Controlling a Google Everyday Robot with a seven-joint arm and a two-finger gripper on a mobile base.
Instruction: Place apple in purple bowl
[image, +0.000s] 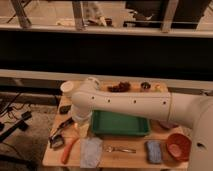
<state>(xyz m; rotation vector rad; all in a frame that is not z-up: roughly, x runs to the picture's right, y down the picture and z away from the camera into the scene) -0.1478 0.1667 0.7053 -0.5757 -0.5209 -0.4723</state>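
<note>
The apple (76, 127) shows as a pale yellow spot on the wooden table (130, 161), left of the green tray, and is partly covered by my wrist. My gripper (81, 120) hangs at the end of the white arm (130, 102), pointing down right over the apple, open and holding nothing. The arm reaches in from the right across the table. The purple bowl is mostly hidden under the arm. Only a dark sliver (162, 125) shows right of the tray, which may be its rim.
A green tray (120, 124) sits mid-table. At the front lie a carrot (69, 150), a grey cloth (91, 152), a piece of cutlery (120, 149), a blue sponge (154, 151) and a red bowl (178, 145). A dark tool (61, 132) lies left of the apple, and a white cup (67, 89) stands at the back left.
</note>
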